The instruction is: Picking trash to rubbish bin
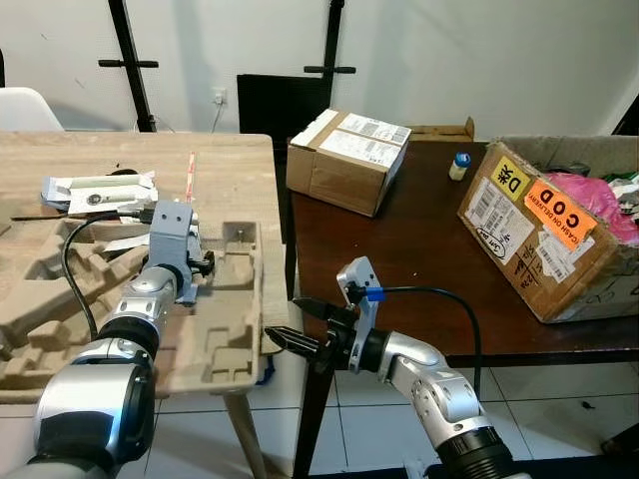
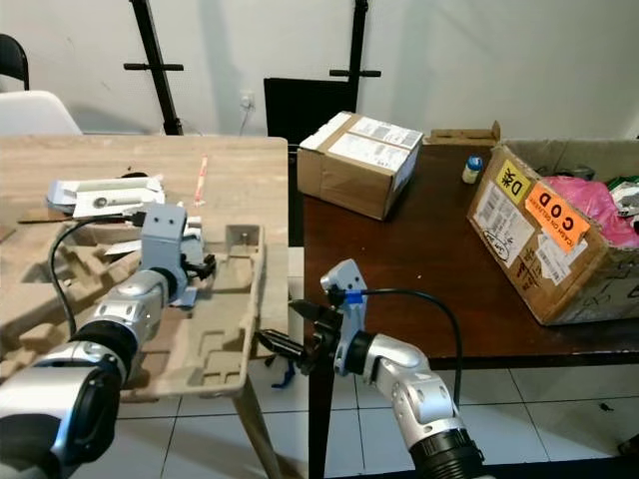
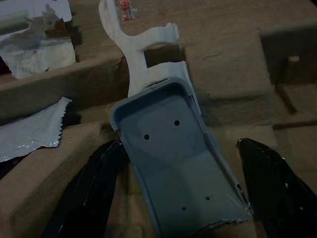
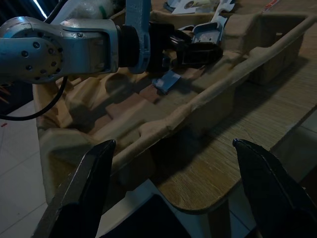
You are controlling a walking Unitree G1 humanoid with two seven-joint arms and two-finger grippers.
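Note:
A grey-blue plastic shell (image 3: 173, 163) lies in the brown moulded pulp tray (image 1: 225, 329) on the wooden table (image 1: 230, 170). My left gripper (image 1: 205, 264) hovers low over the tray, open, with one finger on each side of the shell and a gap to both. My right gripper (image 1: 283, 319) stands open off the table's front right corner, pointing at the pulp tray's outer wall (image 4: 198, 104) without touching it. A large open cardboard box (image 1: 549, 235) holding a pink bag sits at the right on the dark table (image 1: 419, 249).
Torn white wrappers (image 1: 100, 190) and a red-and-white straw (image 1: 191, 172) lie on the wooden table behind the tray. A smaller closed cardboard box (image 1: 344, 160) and a small bottle (image 1: 459, 166) stand on the dark table. A narrow gap separates the two tables.

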